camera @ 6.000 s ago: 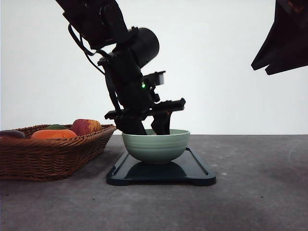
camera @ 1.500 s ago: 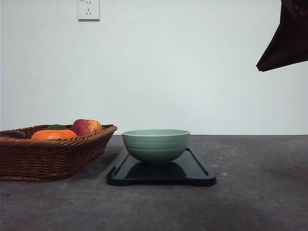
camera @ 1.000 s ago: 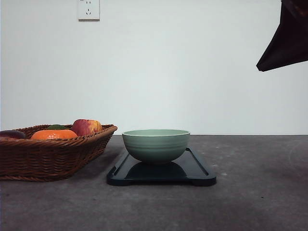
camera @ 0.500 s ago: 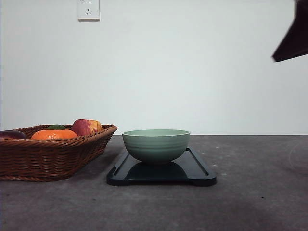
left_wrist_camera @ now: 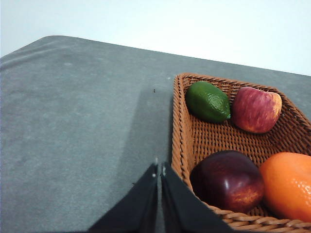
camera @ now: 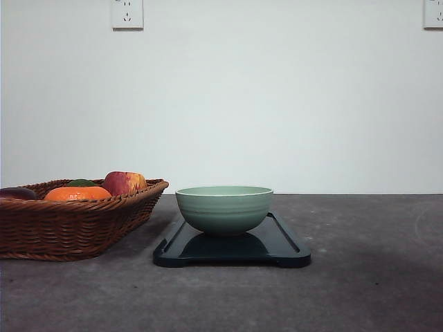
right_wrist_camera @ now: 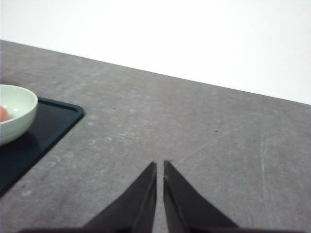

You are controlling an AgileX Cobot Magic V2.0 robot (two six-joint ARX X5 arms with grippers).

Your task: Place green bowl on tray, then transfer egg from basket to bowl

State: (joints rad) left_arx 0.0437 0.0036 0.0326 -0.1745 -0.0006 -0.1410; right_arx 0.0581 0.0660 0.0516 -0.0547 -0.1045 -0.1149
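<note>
Just ahead of our left gripper [left_wrist_camera: 159,171], whose two dark fingers are pressed together with nothing between them, lies bare grey table [left_wrist_camera: 82,121], and right beside the fingertips runs the braided rim of the wide brown wicker basket [left_wrist_camera: 181,141]. Inside it, nearest the tips, we see a dark red plum-like fruit [left_wrist_camera: 227,180], next to it an orange fruit [left_wrist_camera: 287,184], and further off a green lime-shaped fruit [left_wrist_camera: 208,101] and a red-yellow apple [left_wrist_camera: 256,109].

Over to our right gripper [right_wrist_camera: 160,168]: fingers closed as well, carrying nothing, hanging over open table. Off to one side of it, well apart, sits the flat dark rectangular tray [right_wrist_camera: 43,133], and on it stands the pale mint-green ridged bowl [right_wrist_camera: 14,116].

At the bowl's inner edge we catch a sliver of something reddish-pink, which we judge to be the small reddish-brown egg [right_wrist_camera: 3,113]. From the front the bowl [camera: 224,208] sits square on the tray [camera: 277,245], beside the basket [camera: 76,225].

So, by our reckoning, bowl placed, egg likely delivered, and little or nothing left to do.
</note>
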